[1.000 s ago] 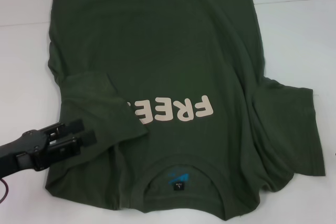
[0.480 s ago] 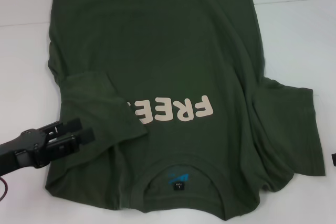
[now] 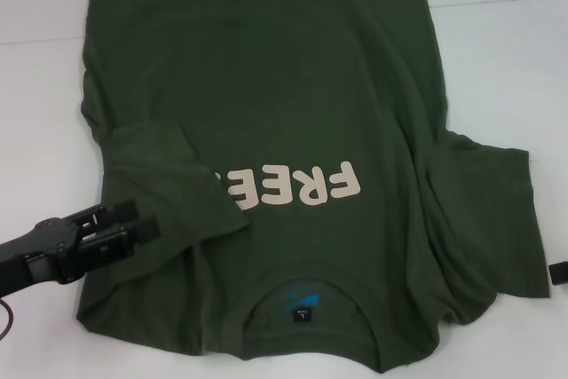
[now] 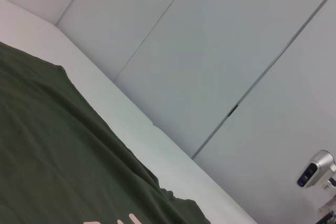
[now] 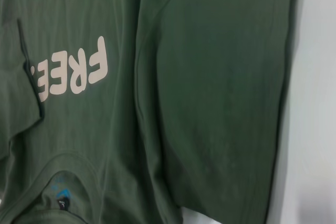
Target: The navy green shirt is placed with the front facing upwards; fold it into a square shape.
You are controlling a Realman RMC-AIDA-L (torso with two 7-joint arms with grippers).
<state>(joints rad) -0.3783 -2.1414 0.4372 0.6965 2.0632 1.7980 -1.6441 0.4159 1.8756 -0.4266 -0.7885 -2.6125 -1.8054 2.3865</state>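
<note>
The navy green shirt lies flat on the white table, front up, collar toward me, with cream "FREE" lettering and a blue neck label. Its left sleeve is folded in over the chest and covers the end of the lettering. The right sleeve lies spread out. My left gripper hovers open at the shirt's near left shoulder, holding nothing. Only a dark tip of my right gripper shows at the right edge, beside the right sleeve. The right wrist view looks down on the shirt and lettering.
Bare white table flanks the shirt on both sides. The left wrist view shows the shirt, the table's far edge, white wall panels and a small camera unit.
My left gripper has barely moved and still hovers over the folded sleeve. A tip of my right gripper has come into view at the right edge.
</note>
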